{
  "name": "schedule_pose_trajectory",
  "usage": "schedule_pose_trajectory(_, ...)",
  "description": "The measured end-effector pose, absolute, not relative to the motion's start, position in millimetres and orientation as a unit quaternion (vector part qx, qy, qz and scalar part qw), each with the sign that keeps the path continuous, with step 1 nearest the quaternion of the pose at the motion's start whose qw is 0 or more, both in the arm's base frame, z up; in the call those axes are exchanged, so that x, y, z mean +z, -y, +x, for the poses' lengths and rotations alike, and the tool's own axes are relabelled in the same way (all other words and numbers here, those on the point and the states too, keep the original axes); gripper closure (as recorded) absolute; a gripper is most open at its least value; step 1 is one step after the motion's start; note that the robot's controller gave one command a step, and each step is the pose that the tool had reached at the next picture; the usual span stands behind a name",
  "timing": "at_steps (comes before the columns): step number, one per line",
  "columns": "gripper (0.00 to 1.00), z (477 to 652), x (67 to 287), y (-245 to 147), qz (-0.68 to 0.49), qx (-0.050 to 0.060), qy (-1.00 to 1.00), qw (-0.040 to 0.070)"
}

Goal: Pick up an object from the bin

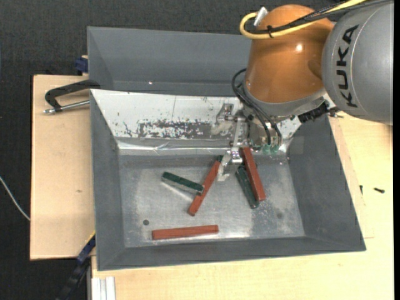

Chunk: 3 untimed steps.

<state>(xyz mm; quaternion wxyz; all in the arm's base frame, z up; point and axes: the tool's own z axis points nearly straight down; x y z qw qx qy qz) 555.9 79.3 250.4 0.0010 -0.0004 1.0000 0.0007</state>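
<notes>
My gripper (234,150) hangs low over the back middle of the bin floor, under the orange wrist cover. Just below it are the upper ends of two red-brown sticks. One red-brown stick (255,175) runs down to the right, with a dark green stick (247,190) lying close along its left side. The other red-brown stick (204,191) slants down to the left. Whether the gripper touches either stick is hidden by its own body.
A second dark green stick (182,181) lies left of the slanting red-brown one, its right end near that stick's middle. A third red-brown stick (185,232) lies flat along the front wall. A small dark dot (145,223) sits on the floor at the front left.
</notes>
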Motion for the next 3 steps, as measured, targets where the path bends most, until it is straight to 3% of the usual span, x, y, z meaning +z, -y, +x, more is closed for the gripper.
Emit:
schedule_pose_trajectory(1, 0.0, 555.9, 250.4, -79.3, 0.0, 0.001, -1.0, 0.001)
schedule_pose_trajectory(2, 0.0, 534.6, 195.0, -90.2, 0.021, 0.001, -1.0, 0.003)
schedule_pose_trajectory(3, 0.0, 537.8, 159.0, -110.1, -0.051, 0.0, -0.999, -0.001)
